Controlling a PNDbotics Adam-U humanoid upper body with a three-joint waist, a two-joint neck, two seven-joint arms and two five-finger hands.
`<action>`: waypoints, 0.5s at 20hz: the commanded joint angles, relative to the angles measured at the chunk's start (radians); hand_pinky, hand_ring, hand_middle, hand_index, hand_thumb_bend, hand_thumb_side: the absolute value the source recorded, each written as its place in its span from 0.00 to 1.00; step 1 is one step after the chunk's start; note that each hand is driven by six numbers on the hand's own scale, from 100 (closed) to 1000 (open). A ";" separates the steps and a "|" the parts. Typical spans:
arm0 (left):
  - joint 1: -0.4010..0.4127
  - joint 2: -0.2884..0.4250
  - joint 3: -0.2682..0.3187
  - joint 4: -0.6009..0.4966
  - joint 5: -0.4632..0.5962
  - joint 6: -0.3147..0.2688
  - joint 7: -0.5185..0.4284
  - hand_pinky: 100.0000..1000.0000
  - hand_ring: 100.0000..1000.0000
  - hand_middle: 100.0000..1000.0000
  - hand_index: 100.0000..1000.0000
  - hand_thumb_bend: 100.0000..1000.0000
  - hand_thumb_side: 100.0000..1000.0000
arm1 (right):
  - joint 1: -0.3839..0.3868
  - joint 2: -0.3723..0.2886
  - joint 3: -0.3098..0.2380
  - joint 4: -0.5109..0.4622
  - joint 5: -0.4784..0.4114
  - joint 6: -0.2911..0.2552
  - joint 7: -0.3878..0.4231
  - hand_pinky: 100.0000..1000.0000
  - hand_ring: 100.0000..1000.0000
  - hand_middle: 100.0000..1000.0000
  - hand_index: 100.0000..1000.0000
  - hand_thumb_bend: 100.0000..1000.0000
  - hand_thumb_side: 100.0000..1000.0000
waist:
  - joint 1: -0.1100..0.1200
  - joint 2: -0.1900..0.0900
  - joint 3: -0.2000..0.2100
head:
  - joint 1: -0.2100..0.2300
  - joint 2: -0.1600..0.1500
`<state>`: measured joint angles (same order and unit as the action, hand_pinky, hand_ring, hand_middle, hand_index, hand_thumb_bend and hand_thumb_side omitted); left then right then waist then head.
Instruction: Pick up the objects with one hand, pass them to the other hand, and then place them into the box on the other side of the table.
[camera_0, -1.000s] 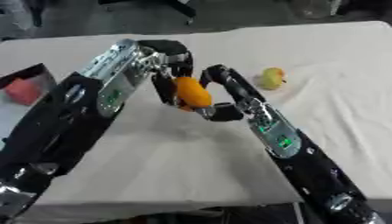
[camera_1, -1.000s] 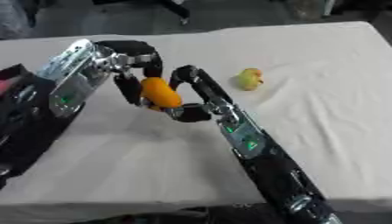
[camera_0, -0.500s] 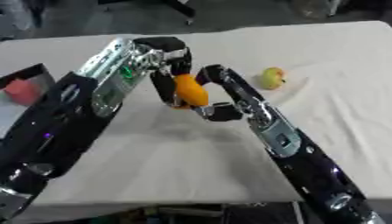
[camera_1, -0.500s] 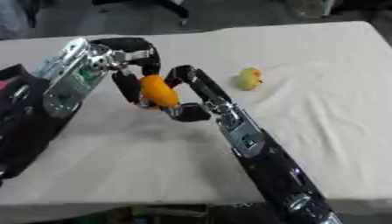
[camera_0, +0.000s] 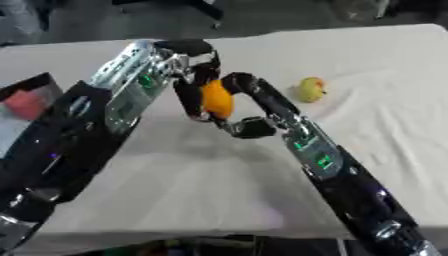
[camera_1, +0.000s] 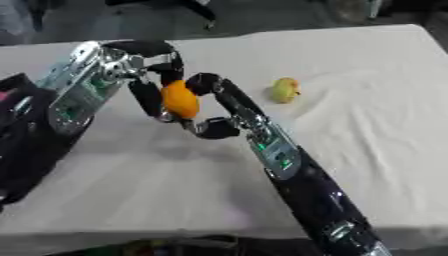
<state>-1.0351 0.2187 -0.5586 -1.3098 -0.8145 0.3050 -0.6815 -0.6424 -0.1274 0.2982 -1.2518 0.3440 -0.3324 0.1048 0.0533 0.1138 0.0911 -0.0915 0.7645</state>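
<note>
An orange fruit hangs above the middle of the white table, between my two hands. My left hand comes in from the left, its fingers curled against the fruit's left side. Opposite it, my right hand has its fingers bent round the fruit's right side and underside. A yellow-green fruit lies on the cloth to the right, apart from both hands. The dark box stands at the table's left edge, partly hidden by my left arm.
A red thing lies inside the box. The white cloth runs on to the right and toward the near edge. Beyond the table's far edge the floor is dark.
</note>
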 joint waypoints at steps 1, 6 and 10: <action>-0.024 0.007 0.006 -0.021 -0.015 0.009 0.006 0.74 0.52 0.30 0.38 0.50 0.00 | -0.022 0.003 0.001 -0.013 0.019 0.007 -0.013 0.79 0.76 0.82 0.88 0.34 0.18 | 0.005 -0.009 0.001 | 0.001 0.006; -0.024 0.009 0.010 -0.016 -0.058 0.009 0.002 0.72 0.51 0.30 0.38 0.56 0.00 | -0.024 0.001 0.001 -0.009 0.030 0.011 -0.024 0.80 0.78 0.86 0.90 0.28 0.28 | 0.004 -0.010 0.000 | 0.005 0.006; -0.022 0.010 0.016 -0.009 -0.087 0.005 -0.006 0.72 0.50 0.29 0.38 0.59 0.00 | -0.025 -0.004 0.003 -0.007 0.033 0.017 -0.027 0.80 0.79 0.87 0.91 0.28 0.28 | 0.003 -0.010 -0.001 | 0.007 0.006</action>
<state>-1.0397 0.2182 -0.5550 -1.3146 -0.8880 0.3109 -0.6826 -0.6424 -0.1275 0.3045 -1.2432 0.3751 -0.3160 0.0844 0.0533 0.1138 0.0896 -0.0878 0.7646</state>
